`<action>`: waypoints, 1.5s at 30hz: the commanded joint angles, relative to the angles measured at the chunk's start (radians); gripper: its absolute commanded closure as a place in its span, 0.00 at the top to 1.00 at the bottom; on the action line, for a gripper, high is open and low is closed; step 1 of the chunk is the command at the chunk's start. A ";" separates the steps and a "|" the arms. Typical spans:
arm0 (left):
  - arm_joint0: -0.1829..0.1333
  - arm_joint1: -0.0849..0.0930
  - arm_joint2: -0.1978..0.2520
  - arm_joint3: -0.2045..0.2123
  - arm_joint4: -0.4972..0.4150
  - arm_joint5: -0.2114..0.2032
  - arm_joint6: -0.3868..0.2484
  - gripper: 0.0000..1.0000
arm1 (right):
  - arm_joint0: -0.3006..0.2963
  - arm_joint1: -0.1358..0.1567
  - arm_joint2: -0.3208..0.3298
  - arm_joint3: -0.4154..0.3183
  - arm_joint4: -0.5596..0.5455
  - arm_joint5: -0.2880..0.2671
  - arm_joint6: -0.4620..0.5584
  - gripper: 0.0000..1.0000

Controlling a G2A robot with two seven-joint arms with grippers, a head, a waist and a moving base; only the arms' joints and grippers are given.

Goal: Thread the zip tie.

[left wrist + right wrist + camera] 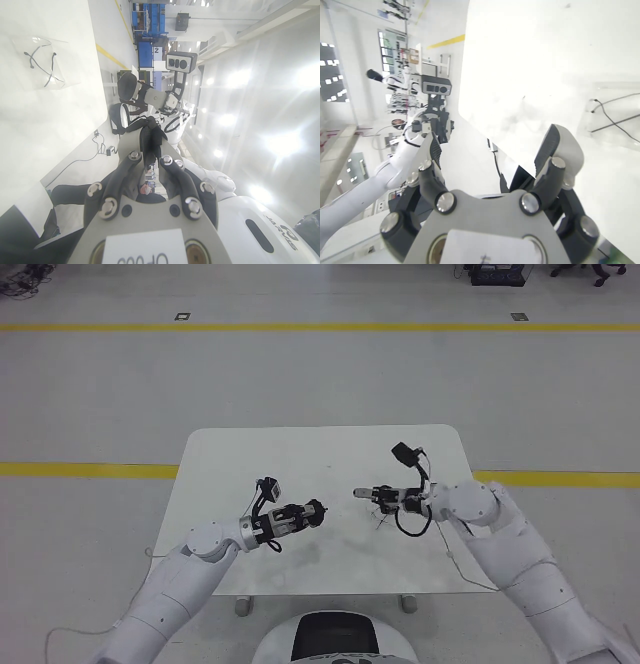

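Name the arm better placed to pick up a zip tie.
Probably right: the right gripper is open and nearer the zip ties; the left gripper is shut and farther from them.

One white table (300, 464) carries one clear plastic sheet (20, 75), right of its middle, with at least two black zip ties (52, 65) crossed on it.

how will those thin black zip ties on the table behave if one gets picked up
Likely floppy: the zip ties are thin strands lying bent and crossed. Probably very light, so a nudge may just slide them.
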 commanded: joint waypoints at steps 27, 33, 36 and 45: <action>0.000 0.000 0.000 0.000 0.000 0.000 0.000 0.00 | 0.026 -0.012 -0.067 -0.014 -0.381 0.172 0.040 1.00; 0.000 0.000 0.000 0.000 0.000 0.000 0.000 0.00 | 0.058 -0.054 -0.076 0.031 -0.520 0.172 0.106 1.00; 0.000 0.000 0.000 0.000 0.000 0.000 0.000 0.00 | 0.061 -0.085 -0.070 0.040 -0.579 0.172 0.147 1.00; 0.000 0.000 0.000 0.000 0.000 0.000 0.000 0.00 | 0.050 -0.191 -0.017 0.075 -0.780 0.172 0.284 1.00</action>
